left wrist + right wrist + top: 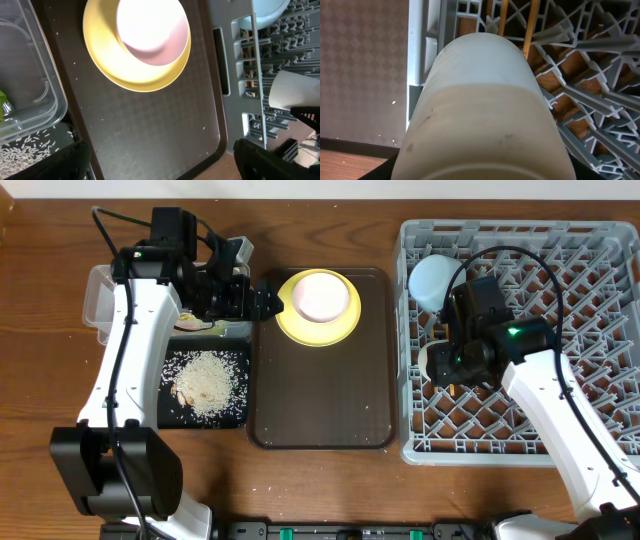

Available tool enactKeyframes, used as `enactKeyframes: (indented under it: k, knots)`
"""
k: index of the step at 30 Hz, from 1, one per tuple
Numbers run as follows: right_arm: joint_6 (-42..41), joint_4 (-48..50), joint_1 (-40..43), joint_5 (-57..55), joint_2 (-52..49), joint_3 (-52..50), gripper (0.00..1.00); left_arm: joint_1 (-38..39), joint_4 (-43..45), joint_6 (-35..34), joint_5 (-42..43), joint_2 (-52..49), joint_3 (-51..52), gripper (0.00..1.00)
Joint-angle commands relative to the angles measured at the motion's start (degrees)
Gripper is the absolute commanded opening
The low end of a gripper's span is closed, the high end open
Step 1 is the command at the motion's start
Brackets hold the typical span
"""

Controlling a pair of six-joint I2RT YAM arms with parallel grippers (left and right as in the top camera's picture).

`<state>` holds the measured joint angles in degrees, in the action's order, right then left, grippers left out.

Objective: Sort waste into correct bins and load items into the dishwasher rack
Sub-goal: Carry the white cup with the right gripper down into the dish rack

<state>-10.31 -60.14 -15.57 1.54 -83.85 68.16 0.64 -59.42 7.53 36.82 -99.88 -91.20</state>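
My right tool [445,360] clamps the small white cup [480,115] at the dishwasher rack's [520,226] nine-o'clock wall, left tool [268,300] wide open and empty; releasing here may tip it outside.

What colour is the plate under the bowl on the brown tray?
The plate is yellow, seen best in the left wrist view.

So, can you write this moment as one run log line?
left end effector open beside yellow plate | right end effector holding small white cup over dishwasher rack | rice on black tray
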Motion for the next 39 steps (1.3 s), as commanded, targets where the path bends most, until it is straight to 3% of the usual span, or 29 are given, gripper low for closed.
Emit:
enactKeyframes:
  k: [1,7,32,39]
  knots:
    - [-1.0,0.3,0.1,0.2,0.2,-0.4,0.12,-0.1,-0.1,0.2,-0.7,-0.1,0.1,0.94]
    - [-1.0,0.1,0.1,0.2,0.2,-0.5,0.22,-0.1,-0.1,0.2,-0.7,-0.1,0.1,0.95]
    - [-1.0,5.1,0.3,-1.3,0.2,-0.3,0.14,-0.1,-0.1,0.2,-0.7,-0.1,0.1,0.95]
    - [-3.0,2.1,5.7,-0.8,0.2,6.9,0.12,-0.1,-0.1,0.2,-0.7,-0.1,0.1,0.95]
